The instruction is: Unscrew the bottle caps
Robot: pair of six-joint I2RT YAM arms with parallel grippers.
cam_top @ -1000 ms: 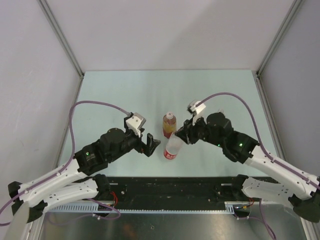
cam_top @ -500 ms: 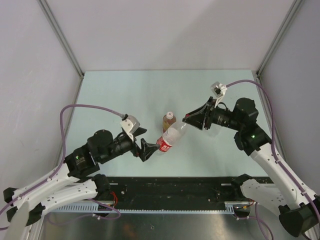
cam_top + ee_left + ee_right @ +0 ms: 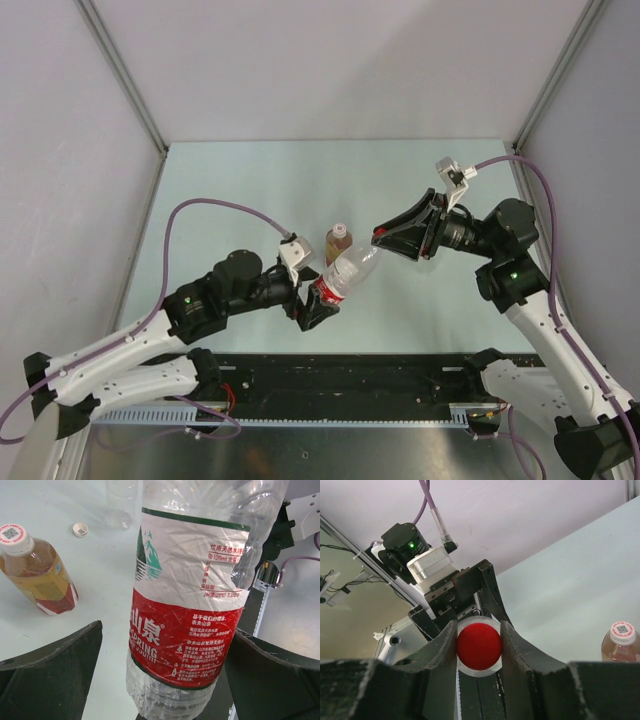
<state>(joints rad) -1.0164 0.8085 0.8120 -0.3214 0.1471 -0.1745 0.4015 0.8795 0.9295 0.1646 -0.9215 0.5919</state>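
1. Three bottles are here. I think one cap is off and two are left to do.
2. Biggest is the labelled bottle [image 3: 345, 275], with its red and white wrap. It leans over near the middle of the desk, a bit toward the near edge, between the two grippers. Its cap is still on, so this looks like the one being worked on. Its bottom is off the desk.
3. Next is the plain bottle [image 3: 120, 500], clear all over. Only the left wrist view shows it, and its top is cut off, so I cannot see its mouth.
4. The amber bottle [image 3: 338, 245] stands up straight in the middle of the desk, just beside the labelled bottle. Nobody is touching it.
5. The left gripper [image 3: 313, 303] is wide open. Its two fingers sit on each side of the low part of the labelled bottle. A gap shows on one side, so it is not squeezing.
6. The right gripper [image 3: 380, 238] is closed tight on the top end of the labelled bottle.
7. The red cap [image 3: 479, 645] is pinched between the right gripper's fingers, still on its bottle.
8. The pale cap [image 3: 12, 534] is still on the amber bottle.
9. The loose white cap [image 3: 80, 529] lies on the desk just beside the plain bottle. I think it came from that bottle.
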